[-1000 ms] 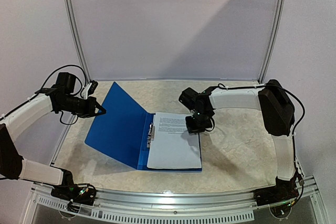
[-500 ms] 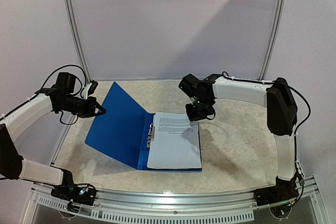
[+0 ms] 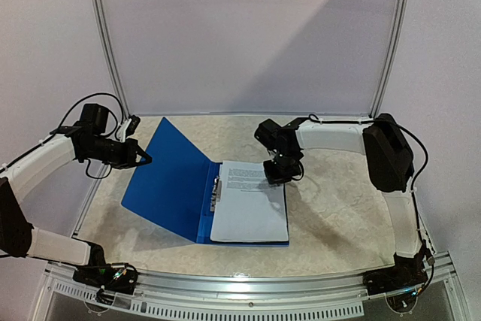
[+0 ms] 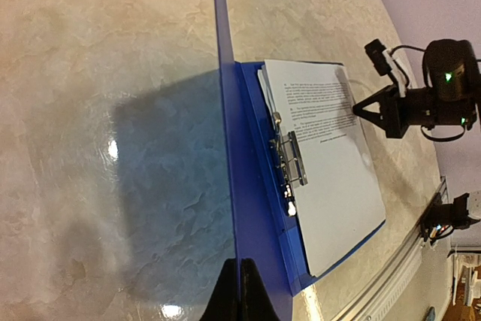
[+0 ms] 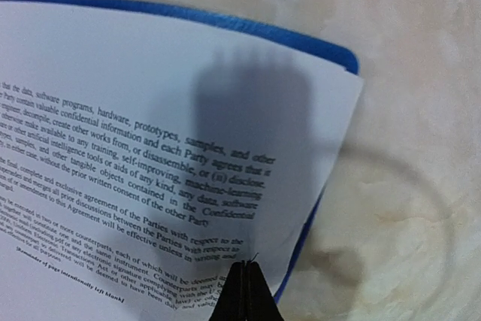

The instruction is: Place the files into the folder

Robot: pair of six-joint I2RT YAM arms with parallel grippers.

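Note:
The blue folder (image 3: 169, 178) lies open, its left cover raised off the table. My left gripper (image 3: 143, 158) is shut on that cover's outer edge; in the left wrist view the jaws (image 4: 238, 262) pinch the cover edge-on. The files (image 3: 248, 208), white sheets with black text, rest on the folder's right half beside the metal clip (image 4: 289, 159). My right gripper (image 3: 276, 174) is shut, its tips at the top sheet (image 5: 150, 95) near its far right corner. Whether they touch the paper I cannot tell. The folder's blue rim (image 5: 301, 39) shows past the sheet.
The beige marbled table (image 3: 338, 208) stretches to the right of the folder. A metal rail (image 3: 248, 283) runs along the near edge between the arm bases. White panels in a metal frame (image 3: 105, 50) close off the back.
My right gripper lifted and drew back from the sheets, then came back down over their far right corner. The left arm and the raised cover have not moved.

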